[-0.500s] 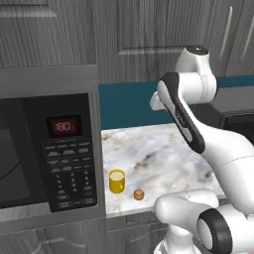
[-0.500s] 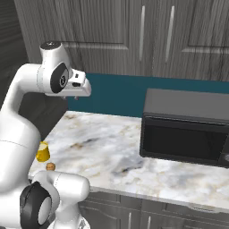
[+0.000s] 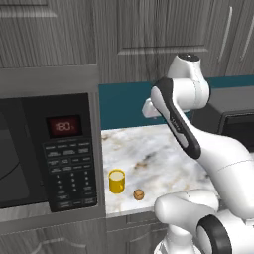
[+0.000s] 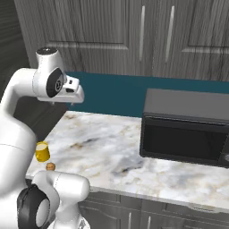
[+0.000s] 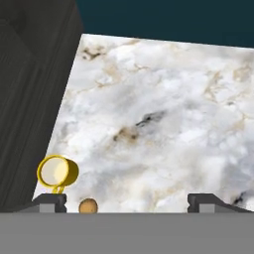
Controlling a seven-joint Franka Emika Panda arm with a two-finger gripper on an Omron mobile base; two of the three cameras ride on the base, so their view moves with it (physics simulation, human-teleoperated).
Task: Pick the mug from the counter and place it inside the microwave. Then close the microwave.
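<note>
The small yellow mug [image 3: 117, 181] stands upright on the white marble counter [image 3: 149, 149], just right of the black microwave [image 3: 69, 163] and near the counter's front edge. My gripper [image 5: 126, 201] hangs high above the counter, open, with nothing between its fingertips [image 5: 49, 200]. In the hand view the mug [image 5: 57, 171] lies at lower left, beside the microwave's dark side wall [image 5: 30, 99]. From the right base view the mug [image 4: 42, 152] peeks out past my arm, and my hand [image 4: 74, 94] is up near the teal backsplash.
A tiny brown round lump [image 3: 139, 194] lies just right of the mug, also near the front edge. A smaller dark grey boxy appliance [image 4: 188, 127] stands at the counter's right end. Grey woodgrain cabinets hang above the counter.
My hand has dipped a little and swung slightly toward the microwave side. The mug and the brown lump have not moved.
</note>
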